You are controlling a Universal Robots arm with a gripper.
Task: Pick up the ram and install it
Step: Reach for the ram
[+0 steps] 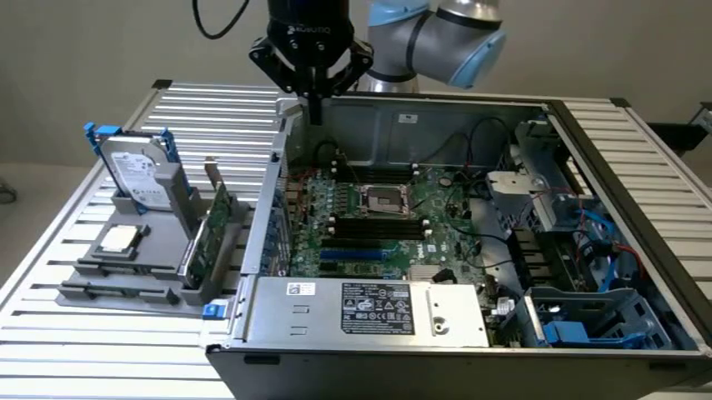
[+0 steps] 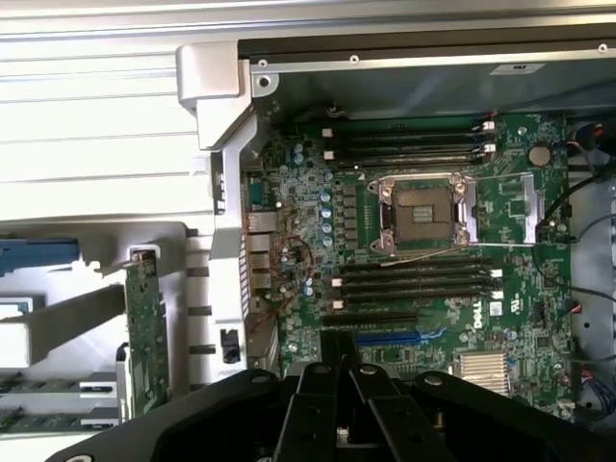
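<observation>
Ram appears to you as thin green strips lying low in the grey holder, at the lower left of the exterior frame. It lies just beside the taller green expansion card standing on edge there. Your gripper hangs at the upper centre of that frame, above the far left corner of the open computer case, well apart from the ram. Its fingers look pressed together with nothing green between them. Below it you see the motherboard, with its long black slots beside the processor socket.
</observation>
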